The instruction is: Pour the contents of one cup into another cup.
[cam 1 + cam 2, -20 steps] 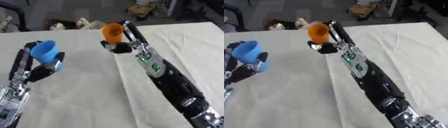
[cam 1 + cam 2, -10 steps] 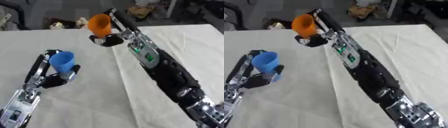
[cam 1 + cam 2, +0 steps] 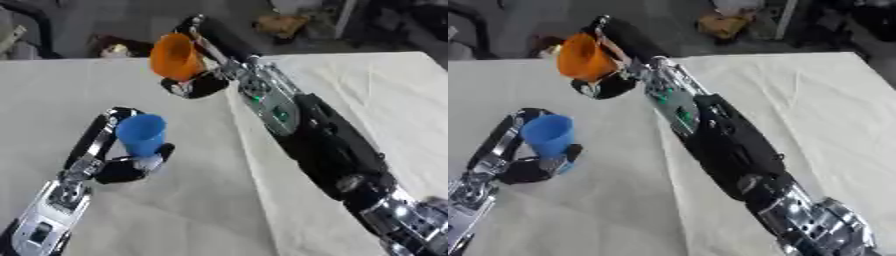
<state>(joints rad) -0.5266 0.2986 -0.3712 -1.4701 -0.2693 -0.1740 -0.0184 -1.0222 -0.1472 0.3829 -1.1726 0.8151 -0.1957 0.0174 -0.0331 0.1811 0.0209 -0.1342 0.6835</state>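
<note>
My left hand is curled round a blue cup, which stands upright with its mouth up at the lower left of the left eye view. My right hand holds an orange cup higher up and further back, tilted so that its mouth faces left and toward the camera. The orange cup hangs above and slightly right of the blue one, with a gap between them. What is inside either cup cannot be seen.
A cream cloth covers the table, with a fold line running down its middle. Beyond the far table edge lie dark floor and some clutter. My right forearm crosses the table's centre diagonally.
Both cups have drawn closer together: the blue cup moved right and toward the centre, the orange cup moved left and tilted more. The camera view has barely shifted.
</note>
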